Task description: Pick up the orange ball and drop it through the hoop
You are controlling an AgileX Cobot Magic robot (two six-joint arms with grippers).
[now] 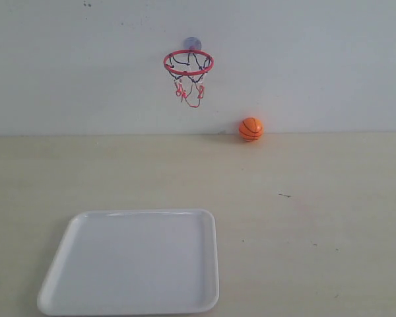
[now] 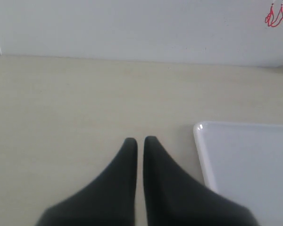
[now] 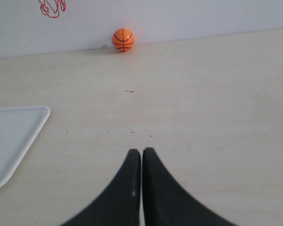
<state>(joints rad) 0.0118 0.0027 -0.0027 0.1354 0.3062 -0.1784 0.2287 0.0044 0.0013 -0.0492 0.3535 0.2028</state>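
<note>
Well, the pale beige, faintly grained tabletop (image 1: pixel 317 231) runs back to a plain white wall (image 1: pixel 317 59), and the two meet in one straight line across the room. Up on that wall hangs the toy hoop (image 1: pixel 188 63): a red ring, a black-and-red string net under it and a round greyish suction cup behind. The small orange ball (image 1: pixel 251 129) with black seam lines sits on the tabletop right at the foot of the wall, off to the right of the hoop and lower than its net. Nearer the front lies a glossy white rectangular tray (image 1: pixel 129 264) with rounded corners, well apart from the ball. A few tiny dark specks (image 1: pixel 285 195) mark the surface to the tray's right. The left hand (image 2: pixel 140 140) is over bare tabletop beside a tray corner, its two black fingers together with only a sliver between them. The right hand (image 3: pixel 141 151), fingers likewise pressed together, points toward the ball, which lies well ahead of it.
</note>
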